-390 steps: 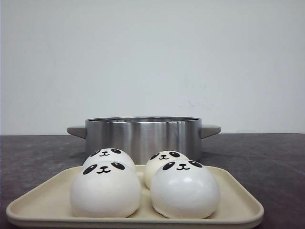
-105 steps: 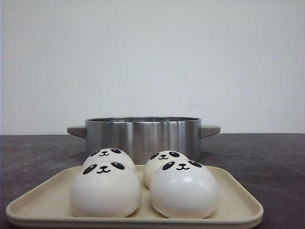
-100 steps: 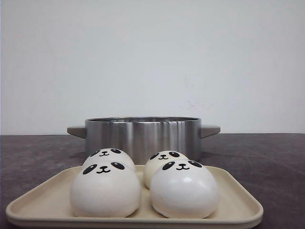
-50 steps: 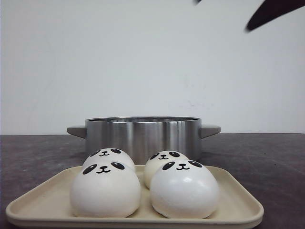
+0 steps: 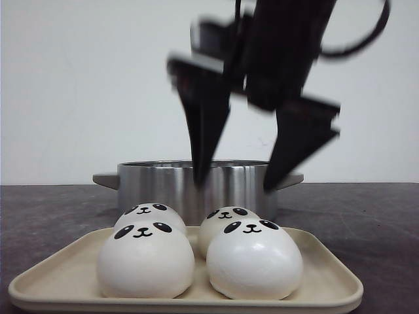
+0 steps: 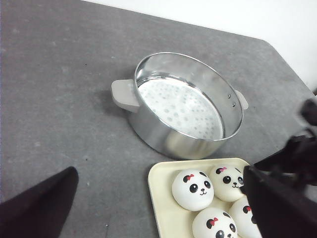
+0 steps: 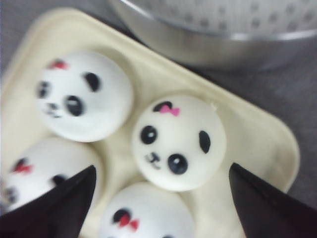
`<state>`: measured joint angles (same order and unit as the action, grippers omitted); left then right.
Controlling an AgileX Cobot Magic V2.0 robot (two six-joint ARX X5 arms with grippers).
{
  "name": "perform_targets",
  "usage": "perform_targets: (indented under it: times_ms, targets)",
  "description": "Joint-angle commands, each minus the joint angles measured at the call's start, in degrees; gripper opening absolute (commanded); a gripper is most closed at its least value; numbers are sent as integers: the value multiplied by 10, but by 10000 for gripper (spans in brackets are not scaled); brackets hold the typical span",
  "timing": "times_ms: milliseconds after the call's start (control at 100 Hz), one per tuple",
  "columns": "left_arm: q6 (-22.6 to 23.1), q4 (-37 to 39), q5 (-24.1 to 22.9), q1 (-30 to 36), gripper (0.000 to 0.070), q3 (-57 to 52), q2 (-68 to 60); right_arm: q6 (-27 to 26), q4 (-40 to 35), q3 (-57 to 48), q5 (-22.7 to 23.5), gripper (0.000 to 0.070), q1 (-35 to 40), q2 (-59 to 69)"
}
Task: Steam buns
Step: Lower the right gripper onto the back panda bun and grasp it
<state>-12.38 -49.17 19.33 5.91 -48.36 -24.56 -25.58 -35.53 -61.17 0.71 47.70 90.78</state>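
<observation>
Four white panda-faced buns sit on a cream tray (image 5: 65, 281): front left (image 5: 145, 260), front right (image 5: 254, 260), back left (image 5: 149, 214) and back right (image 5: 219, 219). My right gripper (image 5: 236, 182) hangs open above the right-hand buns, blurred by motion. In the right wrist view its open jaws (image 7: 162, 168) stand on either side of and above a bun (image 7: 178, 141), holding nothing. My left gripper (image 6: 158, 171) is open and empty, high above the table beside the tray (image 6: 161, 198). The buns (image 6: 193, 189) show there too.
A steel steamer pot (image 5: 196, 183) with two handles stands right behind the tray; its perforated plate (image 6: 181, 106) is bare. The right arm (image 6: 297, 153) shows dark at the edge of the left wrist view. Dark grey table (image 6: 59, 99) lies all round.
The right gripper has come down from the top right of the front view to just above the buns. The buns, tray and pot have not moved.
</observation>
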Motion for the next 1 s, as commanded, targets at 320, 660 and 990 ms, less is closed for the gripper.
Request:
perform_targets:
  times_ms: [320, 660, 990]
  targets:
    - [8, 3, 0, 2, 700, -7, -1, -10, 40, -8, 48, 521, -37, 78]
    - [8, 9, 0, 2, 700, -7, -1, -7, 46, -8, 43, 1, -37, 84]
    - [8, 10, 0, 6, 700, -7, -1, 31, -29, -85, 32, 1, -2, -42]
